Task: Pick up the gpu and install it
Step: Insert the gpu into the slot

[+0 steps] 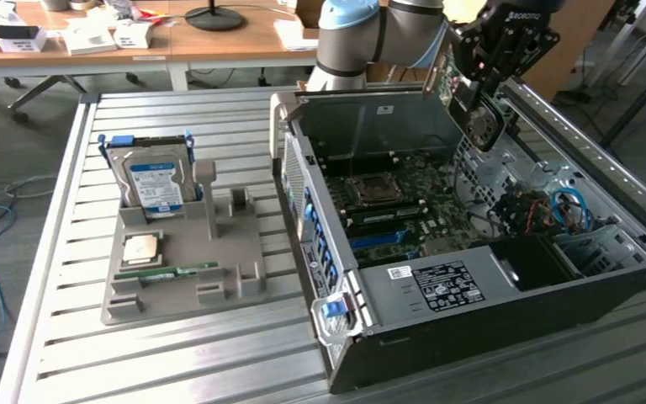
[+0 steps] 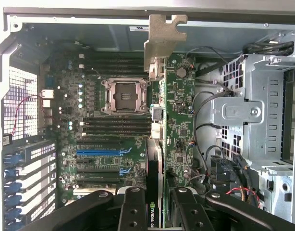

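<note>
The arm [image 1: 352, 34] stands bent, wrist turned down — claw [image 2: 159, 214] pointing downward. Its fingers [image 2: 133, 211] press from both sides on the gpu [image 2: 178, 120], held edge-on.

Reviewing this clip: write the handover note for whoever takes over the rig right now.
Gripper: shut on the gpu, which is held on edge with its bracket end away from the fingers.
Position: the gpu hangs over the motherboard of the open computer case.
Done: gpu picked up and brought to the case.
Left: the card does not look seated in a slot yet.
On the holder at the exterior view's left: hard drive, memory stick.
</note>
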### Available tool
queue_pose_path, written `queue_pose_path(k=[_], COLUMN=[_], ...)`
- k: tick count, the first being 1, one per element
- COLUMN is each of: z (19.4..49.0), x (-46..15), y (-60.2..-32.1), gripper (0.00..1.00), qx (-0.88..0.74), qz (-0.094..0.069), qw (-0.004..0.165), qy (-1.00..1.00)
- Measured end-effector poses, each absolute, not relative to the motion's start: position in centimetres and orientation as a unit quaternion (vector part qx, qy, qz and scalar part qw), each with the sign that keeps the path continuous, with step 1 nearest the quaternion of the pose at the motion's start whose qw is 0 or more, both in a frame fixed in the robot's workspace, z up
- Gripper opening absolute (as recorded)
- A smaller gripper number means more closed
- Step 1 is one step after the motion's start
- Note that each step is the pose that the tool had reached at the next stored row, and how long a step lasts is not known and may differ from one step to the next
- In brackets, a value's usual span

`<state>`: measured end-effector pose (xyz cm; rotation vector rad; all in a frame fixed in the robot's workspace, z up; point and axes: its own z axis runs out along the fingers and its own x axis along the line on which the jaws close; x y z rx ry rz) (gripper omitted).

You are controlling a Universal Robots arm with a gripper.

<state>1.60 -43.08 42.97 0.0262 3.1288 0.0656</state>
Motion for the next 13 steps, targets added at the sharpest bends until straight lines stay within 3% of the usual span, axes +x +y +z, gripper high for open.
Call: queue_pose_path(k=[13], z=[42.91], x=[1.6], y=[-43.08], gripper=[0.26], qx=[-0.083], qz=[0.02], qw=[0.004], qy=[0.996])
